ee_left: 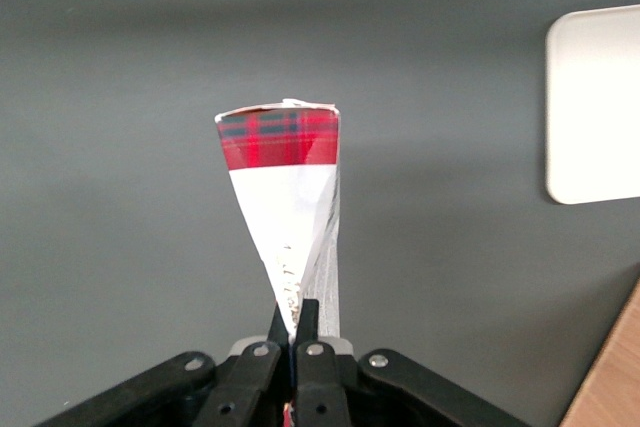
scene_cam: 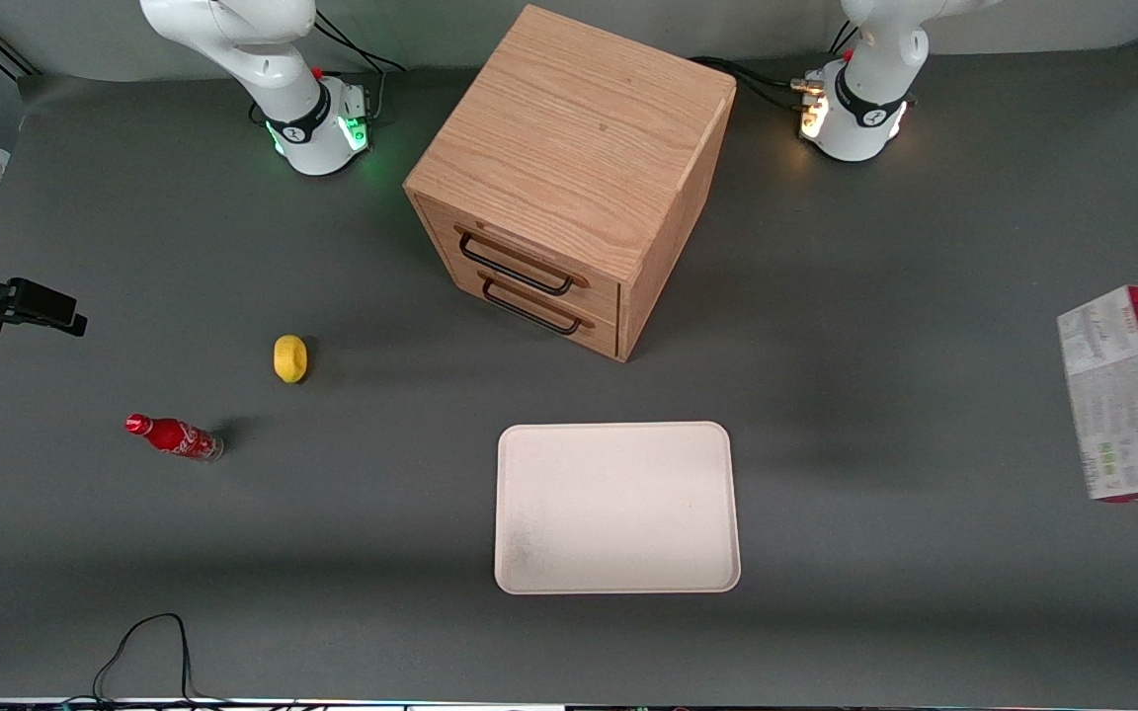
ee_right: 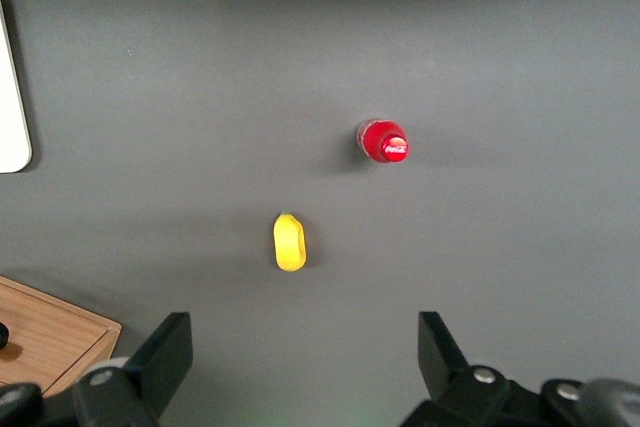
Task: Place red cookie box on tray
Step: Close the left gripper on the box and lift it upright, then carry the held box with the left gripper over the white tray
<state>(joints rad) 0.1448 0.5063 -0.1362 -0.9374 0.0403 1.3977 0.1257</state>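
Pincer (ee_left: 295,332) pressed tight on the box (ee_left: 285,207) — pinching one thin edge, so the box hangs away from the wrist with its red plaid end pointing out. Held up in the air, not resting on the surface (scene_cam: 875,326), off at the working arm's end. Gripped by the thin side most likely so a narrow side can go down first. Printed face with the barcode shows in the front view (scene_cam: 1117,395).

Tray (scene_cam: 616,509) lying flat and bare, nearer the front camera than the cabinet (scene_cam: 569,168), well apart from the box. Still needs a carry sideways across to the tray, then a gentle lowering.

Lemon (scene_cam: 289,357) and bottle (scene_cam: 174,436) sitting toward the parked arm's end — out of the way, probably no trouble.
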